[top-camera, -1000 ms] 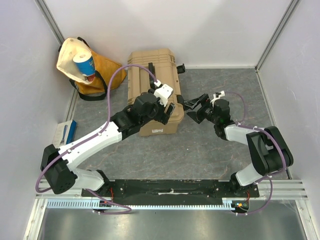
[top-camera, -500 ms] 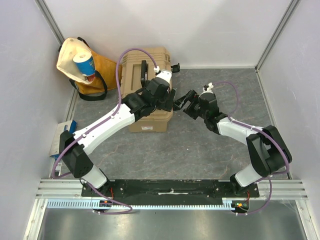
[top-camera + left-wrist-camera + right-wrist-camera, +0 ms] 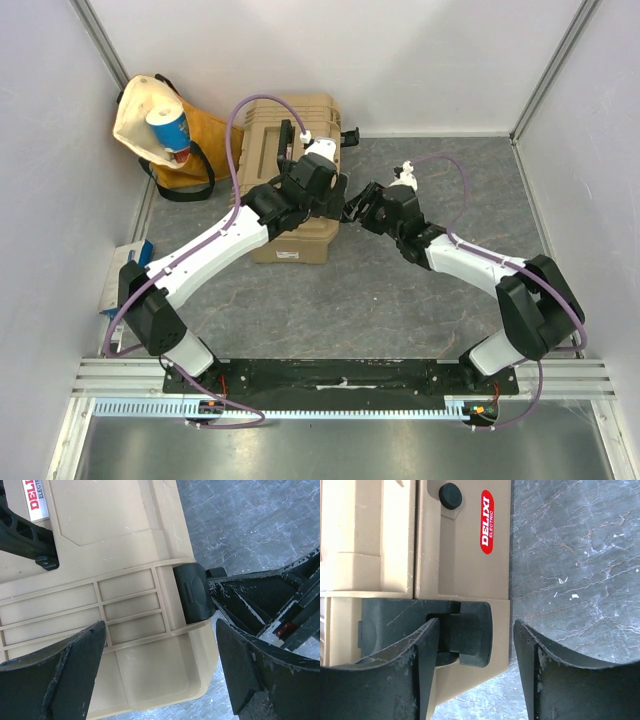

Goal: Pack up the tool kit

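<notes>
The tool kit's tan toolbox [image 3: 272,150] lies shut on the grey floor at the back, black handle [image 3: 286,138] on top. My left gripper [image 3: 336,196] hovers open over the box's near right corner; in the left wrist view its jaws [image 3: 160,645] straddle that corner of the lid [image 3: 125,555]. Just beyond them is the black side latch [image 3: 195,592]. My right gripper [image 3: 355,208] comes in from the right at that latch. In the right wrist view it [image 3: 474,645] stands open with the latch [image 3: 467,632] between the jaws, the left finger [image 3: 422,650] against it.
A yellow-cream cloth bag [image 3: 165,130] with a blue and white can [image 3: 170,128] in its mouth leans in the back left corner. A small blue and white box [image 3: 128,268] lies by the left wall. White walls enclose the floor on three sides.
The toolbox has slid back and left and turned. Both grippers followed it to the left. The left jaws widened and the right jaws narrowed around the latch.
</notes>
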